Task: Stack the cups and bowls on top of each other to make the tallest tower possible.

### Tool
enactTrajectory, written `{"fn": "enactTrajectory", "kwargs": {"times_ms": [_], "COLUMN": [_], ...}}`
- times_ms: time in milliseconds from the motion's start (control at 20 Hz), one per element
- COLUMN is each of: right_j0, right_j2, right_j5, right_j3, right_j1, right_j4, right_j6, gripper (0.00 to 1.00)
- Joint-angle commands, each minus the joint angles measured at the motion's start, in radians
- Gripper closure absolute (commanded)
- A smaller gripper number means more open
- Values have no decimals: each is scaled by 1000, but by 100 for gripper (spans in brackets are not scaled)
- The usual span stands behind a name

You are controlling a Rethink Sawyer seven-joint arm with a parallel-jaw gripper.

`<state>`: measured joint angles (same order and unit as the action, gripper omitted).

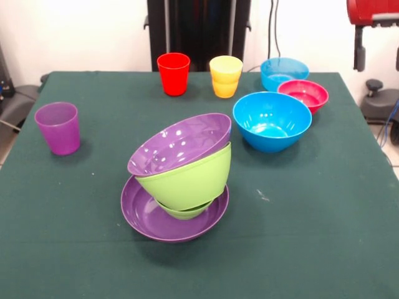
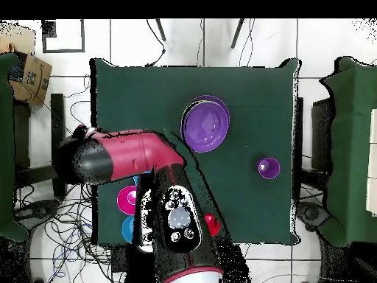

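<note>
Already leaning, the tower [image 1: 181,177] (top purple bowl [image 1: 181,143] tilted) could slide if the blue bowl [image 1: 272,120] lands off-centre; gripper open and empty.

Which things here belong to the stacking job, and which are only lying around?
For the job: the tower; blue bowl; red bowl; light blue bowl; red cup; yellow-orange cup; purple cup.

Lying about: cardboard box; floor cables.

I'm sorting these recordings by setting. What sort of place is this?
Probably a robotics lab, not a home: a green-covered table of plastic bowls and cups, a red and black robot arm over it, and loose cables across the tiled floor.
</note>
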<state>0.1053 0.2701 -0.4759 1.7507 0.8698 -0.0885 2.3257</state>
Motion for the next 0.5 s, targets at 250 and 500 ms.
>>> {"fn": "enactTrajectory", "kwargs": {"times_ms": [250,500], "right_j0": [-57,24], "right_j2": [-168,-146], "right_j5": [294,348], "right_j3": [180,289], "right_j1": [-182,-140], "right_j4": [-129,-146], "right_j6": [127,76], "gripper": [0,0]}}
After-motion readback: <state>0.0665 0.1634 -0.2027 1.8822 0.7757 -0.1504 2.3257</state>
